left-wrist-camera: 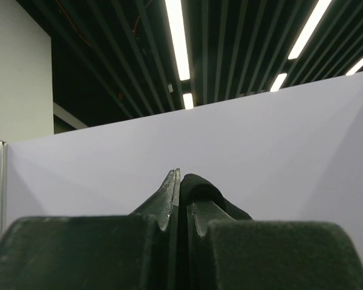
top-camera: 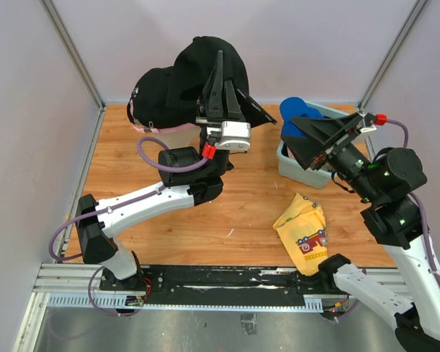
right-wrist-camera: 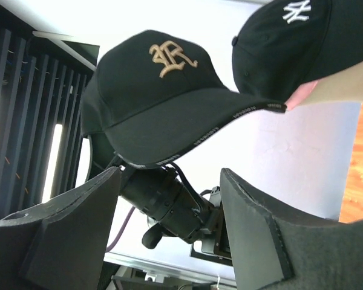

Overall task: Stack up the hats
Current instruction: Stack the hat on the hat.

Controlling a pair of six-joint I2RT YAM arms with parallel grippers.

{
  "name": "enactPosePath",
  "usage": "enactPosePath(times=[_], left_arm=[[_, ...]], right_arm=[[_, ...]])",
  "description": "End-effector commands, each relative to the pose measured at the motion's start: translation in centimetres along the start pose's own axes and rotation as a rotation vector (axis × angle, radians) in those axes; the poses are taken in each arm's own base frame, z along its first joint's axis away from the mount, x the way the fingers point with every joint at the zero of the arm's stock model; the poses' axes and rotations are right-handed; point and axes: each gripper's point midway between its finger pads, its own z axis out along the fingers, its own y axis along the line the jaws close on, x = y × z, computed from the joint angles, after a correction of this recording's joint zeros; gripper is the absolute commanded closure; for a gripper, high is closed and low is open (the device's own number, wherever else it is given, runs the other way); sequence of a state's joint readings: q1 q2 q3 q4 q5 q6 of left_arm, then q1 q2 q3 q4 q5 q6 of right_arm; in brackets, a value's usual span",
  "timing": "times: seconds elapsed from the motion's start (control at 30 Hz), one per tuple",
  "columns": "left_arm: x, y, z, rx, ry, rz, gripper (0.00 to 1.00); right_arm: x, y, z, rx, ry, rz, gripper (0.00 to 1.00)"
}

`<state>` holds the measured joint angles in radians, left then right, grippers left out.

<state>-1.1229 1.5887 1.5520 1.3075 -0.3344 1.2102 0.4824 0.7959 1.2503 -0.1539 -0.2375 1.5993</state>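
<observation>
My left gripper point(top-camera: 221, 73) is raised and shut on the edge of a black hat point(top-camera: 209, 62), which shows a gold logo in the right wrist view point(right-wrist-camera: 163, 90). In the left wrist view black fabric point(left-wrist-camera: 196, 187) is pinched between the fingers. Left of it, a second black hat with a white logo point(top-camera: 158, 92) point(right-wrist-camera: 290, 36) sits on top of a pink hat point(top-camera: 138, 126). A bright blue hat point(top-camera: 295, 108) lies in a bin at the right. My right gripper point(top-camera: 299, 143) point(right-wrist-camera: 169, 199) stands open and empty beside the bin, facing the held hat.
The pale bin point(top-camera: 297, 174) stands at the back right of the wooden table. A yellow cloth with red print point(top-camera: 306, 229) lies near the front right. White walls close in the back and sides. The left arm's forearm point(top-camera: 154, 198) crosses the table's left part.
</observation>
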Motion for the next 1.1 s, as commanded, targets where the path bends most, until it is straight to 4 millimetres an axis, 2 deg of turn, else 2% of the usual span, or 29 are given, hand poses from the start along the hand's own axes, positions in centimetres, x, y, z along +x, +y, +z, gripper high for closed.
enactPosePath(times=[0.0, 0.13, 0.4, 0.63, 0.83, 0.9, 0.97, 1.07], left_arm=[[-1.8, 2.3, 0.9, -0.075, -0.065, -0.031, 1.00], [-1.9, 2.2, 0.9, -0.070, -0.071, -0.036, 1.00], [-2.0, 2.4, 0.4, -0.066, -0.083, -0.042, 1.00], [-1.8, 2.4, 0.0, -0.059, -0.086, -0.039, 1.00], [-1.7, 2.2, -0.2, -0.059, -0.095, -0.056, 1.00], [-1.8, 2.4, -0.3, -0.065, -0.098, -0.067, 0.99], [-1.9, 2.7, -0.3, -0.073, -0.102, -0.076, 1.00], [-2.0, 3.2, -0.5, -0.077, -0.100, -0.080, 1.00]], right_arm=[[1.3, -1.6, 1.4, 0.036, 0.037, 0.088, 0.32], [2.4, -1.8, 2.5, 0.023, 0.068, 0.150, 0.31], [2.0, -0.1, 4.4, -0.081, 0.063, 0.204, 0.29], [1.7, 0.0, 4.9, -0.111, 0.054, 0.259, 0.29], [2.2, 0.5, 5.9, -0.138, 0.094, 0.282, 0.31], [2.0, 0.2, 6.2, -0.146, 0.081, 0.288, 0.36], [1.7, 0.0, 6.5, -0.175, 0.068, 0.290, 0.49], [1.5, 0.0, 6.8, -0.212, 0.065, 0.290, 0.80]])
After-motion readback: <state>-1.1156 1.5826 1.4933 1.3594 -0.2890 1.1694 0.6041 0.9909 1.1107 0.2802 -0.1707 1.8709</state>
